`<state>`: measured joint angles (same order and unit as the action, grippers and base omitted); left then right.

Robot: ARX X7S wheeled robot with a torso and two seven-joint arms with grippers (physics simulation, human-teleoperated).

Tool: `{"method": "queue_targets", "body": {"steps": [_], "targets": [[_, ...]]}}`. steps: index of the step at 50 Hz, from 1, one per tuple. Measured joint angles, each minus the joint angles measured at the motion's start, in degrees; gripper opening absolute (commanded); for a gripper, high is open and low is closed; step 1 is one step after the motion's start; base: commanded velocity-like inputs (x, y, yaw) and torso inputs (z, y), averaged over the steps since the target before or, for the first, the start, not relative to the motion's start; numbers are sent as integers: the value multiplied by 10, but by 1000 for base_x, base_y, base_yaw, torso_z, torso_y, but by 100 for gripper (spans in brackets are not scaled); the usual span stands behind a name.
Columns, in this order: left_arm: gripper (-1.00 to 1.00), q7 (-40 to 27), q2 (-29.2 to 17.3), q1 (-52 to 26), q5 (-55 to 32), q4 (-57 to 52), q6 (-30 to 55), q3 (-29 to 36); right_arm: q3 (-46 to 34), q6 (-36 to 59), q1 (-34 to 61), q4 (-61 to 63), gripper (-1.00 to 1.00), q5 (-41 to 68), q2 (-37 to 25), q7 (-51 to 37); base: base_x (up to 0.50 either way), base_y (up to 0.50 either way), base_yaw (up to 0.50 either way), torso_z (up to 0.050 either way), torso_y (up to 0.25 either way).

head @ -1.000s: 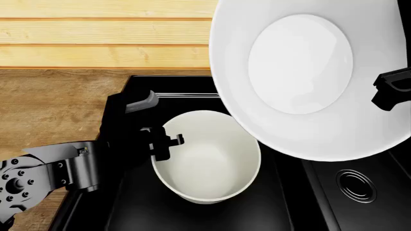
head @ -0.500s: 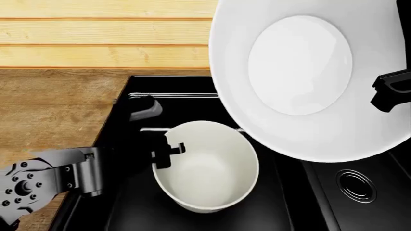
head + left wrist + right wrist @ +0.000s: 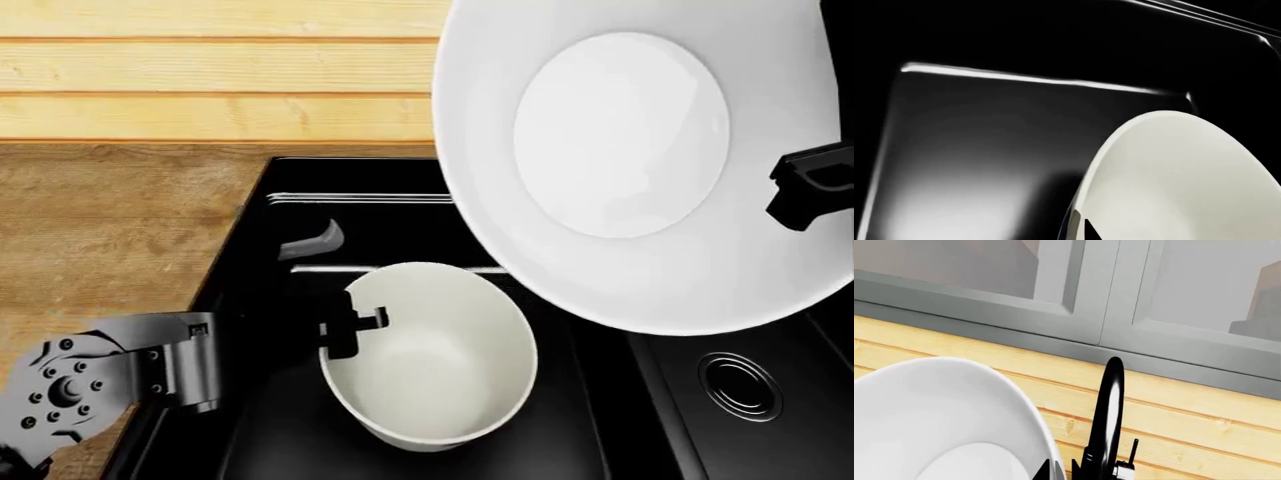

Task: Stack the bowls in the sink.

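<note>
Here we see our left gripper [image 3: 350, 330] pinching the rim of the cream bowl [image 3: 434, 355], which sits down in the left basin of the black sink [image 3: 267, 420]. Our right gripper [image 3: 805, 190] is closed on the edge of the white bowl [image 3: 641, 160] and holds it up high, close to our head, tipped toward us. It hangs above the sink. A black faucet [image 3: 1107, 415] stands before the wooden wall [image 3: 214, 70]

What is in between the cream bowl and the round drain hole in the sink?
In the head view, only glossy black sink lies between the cream bowl and the drain: the left basin's floor, then the divider. No other object sits there.
</note>
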<state>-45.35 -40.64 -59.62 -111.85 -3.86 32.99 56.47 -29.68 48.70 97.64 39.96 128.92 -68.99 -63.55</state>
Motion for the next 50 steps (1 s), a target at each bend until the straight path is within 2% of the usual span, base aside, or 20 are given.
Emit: {"method": "queue_targets", "body": {"steps": [19,20,35,50], "targets": [[-100,6,8,-1,18,15,7,8,4,-1,-5,1,-100,0,-4,3,0,0,0,1,0],[100,6,9,-2,20,15,8,9,4,-1,-5,2,-100,0,-4,3,0,0,0,0,0],[100,7,9,-13,24,10,27,22,6,-5,-11,4,-100,-3,-4,4,0,0,0,0,0],[100,-22,-2,-52,2,-16,46,12,4,-4,-10,1,-100,-5,4,2,0,0,0,0,1]]}}
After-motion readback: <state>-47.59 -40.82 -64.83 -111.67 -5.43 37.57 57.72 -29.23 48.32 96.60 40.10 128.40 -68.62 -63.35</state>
